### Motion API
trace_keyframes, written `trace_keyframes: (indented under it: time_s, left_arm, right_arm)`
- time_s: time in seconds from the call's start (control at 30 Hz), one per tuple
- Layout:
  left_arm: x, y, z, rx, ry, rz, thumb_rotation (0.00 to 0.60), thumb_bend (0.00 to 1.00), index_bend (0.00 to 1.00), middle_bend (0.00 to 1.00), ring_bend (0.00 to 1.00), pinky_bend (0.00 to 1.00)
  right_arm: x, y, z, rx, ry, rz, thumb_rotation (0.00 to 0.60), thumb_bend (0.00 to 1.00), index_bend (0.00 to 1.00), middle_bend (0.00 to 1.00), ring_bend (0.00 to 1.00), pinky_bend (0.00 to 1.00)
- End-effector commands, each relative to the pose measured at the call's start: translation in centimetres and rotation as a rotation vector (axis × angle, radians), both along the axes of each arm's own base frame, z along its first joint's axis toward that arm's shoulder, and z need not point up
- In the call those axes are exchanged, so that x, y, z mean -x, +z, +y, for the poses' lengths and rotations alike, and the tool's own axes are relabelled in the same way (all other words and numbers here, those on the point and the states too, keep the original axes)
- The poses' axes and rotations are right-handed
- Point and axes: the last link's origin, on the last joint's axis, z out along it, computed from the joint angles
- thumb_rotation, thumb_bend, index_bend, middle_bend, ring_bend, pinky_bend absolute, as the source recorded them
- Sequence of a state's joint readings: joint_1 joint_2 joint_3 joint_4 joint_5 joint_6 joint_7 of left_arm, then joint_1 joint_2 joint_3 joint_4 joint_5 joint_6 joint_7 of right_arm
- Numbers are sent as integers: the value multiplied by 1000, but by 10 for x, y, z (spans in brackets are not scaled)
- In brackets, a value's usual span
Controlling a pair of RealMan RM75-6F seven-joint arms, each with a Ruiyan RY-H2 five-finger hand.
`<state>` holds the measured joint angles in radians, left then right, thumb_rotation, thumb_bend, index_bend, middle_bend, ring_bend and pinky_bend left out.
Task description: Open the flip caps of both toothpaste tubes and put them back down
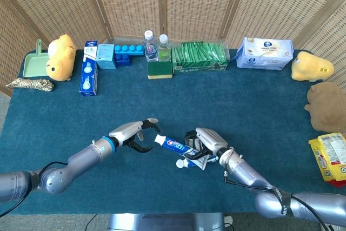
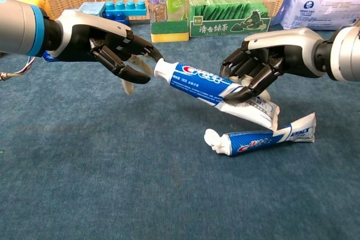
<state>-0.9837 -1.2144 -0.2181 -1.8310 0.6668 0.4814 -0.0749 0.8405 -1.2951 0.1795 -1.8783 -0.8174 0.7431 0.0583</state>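
My right hand (image 1: 208,140) (image 2: 270,63) grips a blue-and-white toothpaste tube (image 1: 175,145) (image 2: 202,81) by its crimped end and holds it off the blue cloth, tilted, with its white cap (image 1: 159,139) (image 2: 162,68) pointing left. My left hand (image 1: 132,132) (image 2: 107,46) is at that cap: one fingertip touches its top, the thumb sits just below and left of it, and the cap looks closed. A second tube (image 1: 192,162) (image 2: 259,139) lies flat on the cloth under my right hand, its white cap towards the left.
Along the table's back edge stand a toothpaste box (image 1: 89,75), blue blocks (image 1: 127,52), two bottles (image 1: 151,44) behind a sponge (image 1: 160,70), a green packet box (image 1: 199,58) and a tissue pack (image 1: 265,53). Plush toys (image 1: 60,57) (image 1: 311,66) and a snack bag (image 1: 331,156) lie at the sides.
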Motion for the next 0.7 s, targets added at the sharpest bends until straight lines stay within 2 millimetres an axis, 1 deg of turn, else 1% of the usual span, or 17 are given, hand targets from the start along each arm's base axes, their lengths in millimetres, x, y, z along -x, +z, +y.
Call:
trace_keyframes:
  time_s: [0.03,0.23,0.6,0.7]
  left_arm:
    - [-2,-1,1,6,2,-1,534,335,238,60,106,377]
    - [-5,-1,1,16,6,-4,530,345,242,60,106,382]
    - [-9,-2,3,20,11,-16,537,379,297,63,106,405]
    - [-9,-2,2,20,10,-15,531,379,316,67,107,408]
  right_arm:
    - [-1,0,0,1,-1,0,600,450,898,704,665,695]
    - [-3,-2,0,0,-2,-4,600,449,898,705,665,695]
    - [-1,-3,2,4,1,11,600,451,897,705,665,695]
    - [-1,-2,2,6,-1,12,600,451,897,705,665,695]
